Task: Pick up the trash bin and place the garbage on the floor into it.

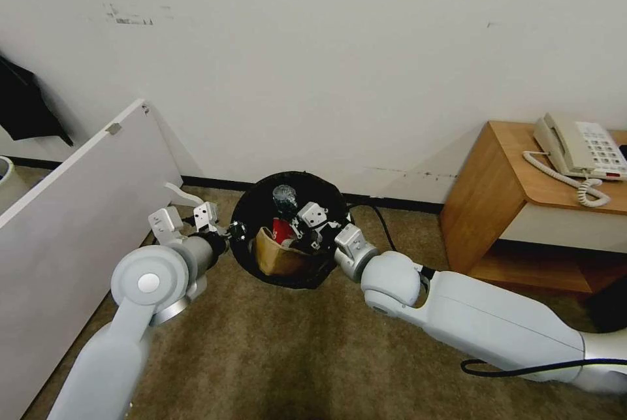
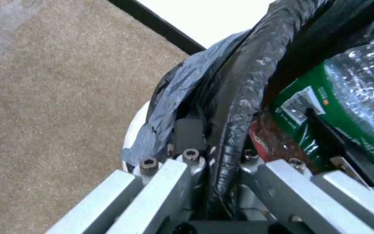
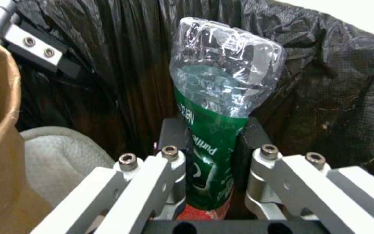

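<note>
My right gripper (image 3: 211,143) grips the bottle (image 3: 221,84) inside the trash bin (image 1: 251,211), its long axis running straight out from the fingers. My left gripper (image 2: 217,152) pinches the bin's rim.

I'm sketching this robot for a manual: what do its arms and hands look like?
Both arms are smooth pale grey-white shells with rounded silver-grey joints; the left elbow carries a round disc cap. A black cable runs along the right forearm. The left hand and right hand have brushed-aluminium linkage bars fastened with hex-socket bolts, black finger pads and white boxy camera housings at the wrists.
</note>
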